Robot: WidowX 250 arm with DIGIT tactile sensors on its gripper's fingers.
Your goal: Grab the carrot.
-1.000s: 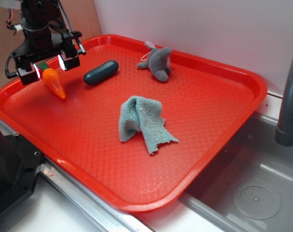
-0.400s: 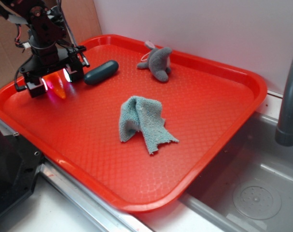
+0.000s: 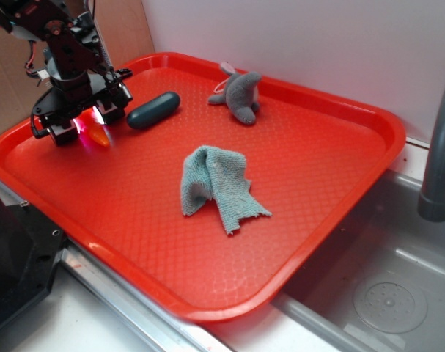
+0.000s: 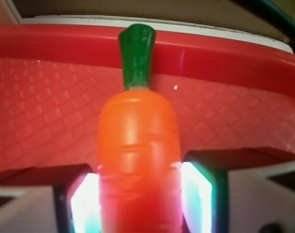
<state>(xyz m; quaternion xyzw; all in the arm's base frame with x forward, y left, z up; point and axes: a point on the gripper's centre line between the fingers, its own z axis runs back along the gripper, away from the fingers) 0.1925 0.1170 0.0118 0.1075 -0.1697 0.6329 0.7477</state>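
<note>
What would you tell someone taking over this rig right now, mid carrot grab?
Gripper: lowered over the carrot at the tray's back-left corner, fingers on either side of the orange body. The wrist view shows them closed on it.
Carrot: lying on the tray, green stem pointing toward the rim.
Nearby: dark green capsule toy just right of the gripper, not touching it.
Done: approach, descent and close.
Left: lift.
</note>
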